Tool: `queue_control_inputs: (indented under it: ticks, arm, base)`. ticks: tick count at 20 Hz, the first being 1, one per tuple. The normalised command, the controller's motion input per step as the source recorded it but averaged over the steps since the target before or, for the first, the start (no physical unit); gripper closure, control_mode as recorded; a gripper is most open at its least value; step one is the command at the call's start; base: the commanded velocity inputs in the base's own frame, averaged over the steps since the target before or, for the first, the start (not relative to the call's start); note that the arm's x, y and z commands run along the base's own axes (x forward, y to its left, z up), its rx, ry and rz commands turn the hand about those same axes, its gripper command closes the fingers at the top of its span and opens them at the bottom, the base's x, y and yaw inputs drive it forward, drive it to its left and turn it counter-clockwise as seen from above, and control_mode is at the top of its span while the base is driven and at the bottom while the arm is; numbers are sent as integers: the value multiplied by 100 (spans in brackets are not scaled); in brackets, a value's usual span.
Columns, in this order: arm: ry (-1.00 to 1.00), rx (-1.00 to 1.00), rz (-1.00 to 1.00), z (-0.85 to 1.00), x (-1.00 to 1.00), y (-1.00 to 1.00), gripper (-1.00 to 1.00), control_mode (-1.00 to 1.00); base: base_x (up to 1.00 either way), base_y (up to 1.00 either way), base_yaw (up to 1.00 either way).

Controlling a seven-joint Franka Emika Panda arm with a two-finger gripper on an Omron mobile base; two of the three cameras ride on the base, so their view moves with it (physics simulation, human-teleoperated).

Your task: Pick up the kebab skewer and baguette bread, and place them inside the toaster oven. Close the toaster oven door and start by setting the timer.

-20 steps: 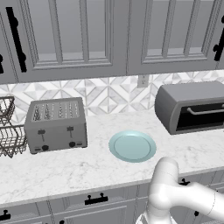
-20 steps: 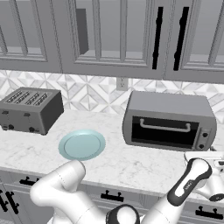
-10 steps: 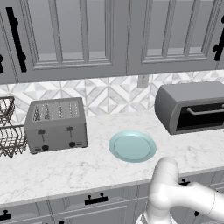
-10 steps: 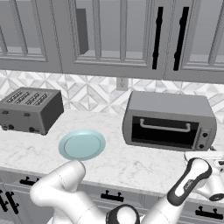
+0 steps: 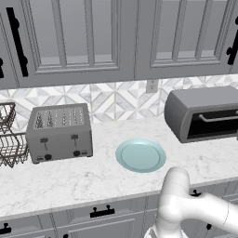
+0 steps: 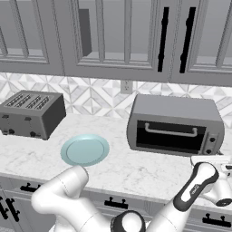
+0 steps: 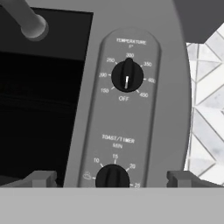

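ok, gripper [image 7: 111, 177] wide open, holding nothing, straddling the timer knob [image 7: 112, 176] on the toaster oven [image 6: 174, 124]. door [image 6: 170, 137] looks closed. centre the fingers on the knob, close, then twist.

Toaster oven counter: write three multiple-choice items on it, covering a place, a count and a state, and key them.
1. Where is the round teal plate?
A. On the oven's top
B. Inside a wire basket
C. On the counter between the light grey slot toaster and the dark grey toaster oven

2. How many black knobs does the hand view show?
A. One
B. Two
C. Four

3. How is the oven's black glass door?
A. Shut
B. Hanging open
C. Taken off

Key: 1 C, both base views show it between them; 2 B, temperature above, timer below; 3 A, it stands upright, flush, with the handle in front.
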Motion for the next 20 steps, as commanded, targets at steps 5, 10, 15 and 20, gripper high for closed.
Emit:
queue_control_inputs:
  ticks: [5,10,15,20]
  arm:
    - [0,0,0,0,0,0,-100,-100]
    - [0,0,0,0,0,0,-100,-100]
    - [0,0,0,0,3,0,100,-100]
    - [0,0,-1,-1,0,0,100,-100]
  base:
    - [0,0,0]
    - [0,0,0]
    - [0,0,0]
    - [0,0,0]
